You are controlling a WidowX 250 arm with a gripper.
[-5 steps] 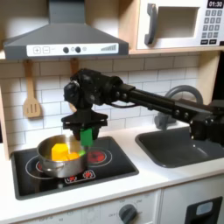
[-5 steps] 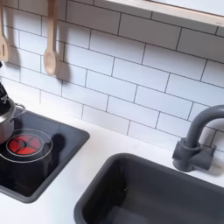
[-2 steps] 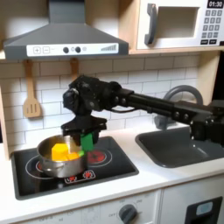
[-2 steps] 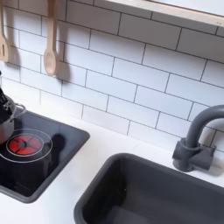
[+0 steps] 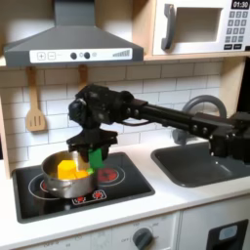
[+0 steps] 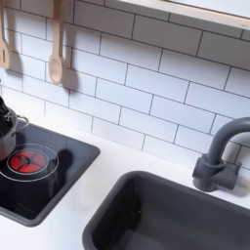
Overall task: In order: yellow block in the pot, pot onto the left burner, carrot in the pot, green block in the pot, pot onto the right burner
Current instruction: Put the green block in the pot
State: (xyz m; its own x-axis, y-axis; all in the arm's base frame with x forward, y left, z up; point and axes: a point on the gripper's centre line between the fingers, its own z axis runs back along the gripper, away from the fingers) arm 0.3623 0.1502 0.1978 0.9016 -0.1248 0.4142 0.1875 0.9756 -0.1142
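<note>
— Gripper (image 5: 95, 145) state? Clamped on the green block (image 5: 97, 152), hanging over the far right rim of the pot (image 5: 66, 180) in the first exterior view.

— And the pot? Sitting on the left burner (image 5: 44, 183), covering most of it. Holding the yellow block (image 5: 52, 163) and the carrot (image 5: 68, 170); carrot's leafy end hard to make out.

— Right burner (image 5: 109, 174)? Bare, just right of the pot, partly behind the block.

— Second exterior view? Cut off at its left edge: only a sliver of pot (image 6: 5, 135), with one red-ringed burner (image 6: 31, 160) near it. Wooden spoon (image 6: 56, 61) hanging on the tiled wall, faucet (image 6: 221, 156) far right, sink (image 6: 166, 217) cropped below.
</note>
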